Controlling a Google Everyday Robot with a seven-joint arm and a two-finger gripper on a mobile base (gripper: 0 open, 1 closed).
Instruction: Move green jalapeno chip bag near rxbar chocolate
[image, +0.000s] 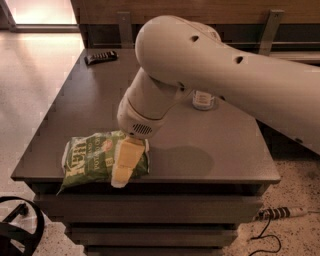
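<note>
Camera view: green jalapeno chip bag (90, 159) at front-left of surface (215, 155), by the edge; white lettering sideways, illegible; reddish badge.
gripper (125, 167) on bag's right end; jaws' state can't tell.
rxbar chocolate (101, 57) far-left corner, well apart.
bottle (202, 100) mostly hidden by arm (210, 65).

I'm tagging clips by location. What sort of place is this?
Probably an office or lab room: a dark table, a speckled floor and a power strip lying on it. The gripper is over the chip bag near the table's front edge.
</note>
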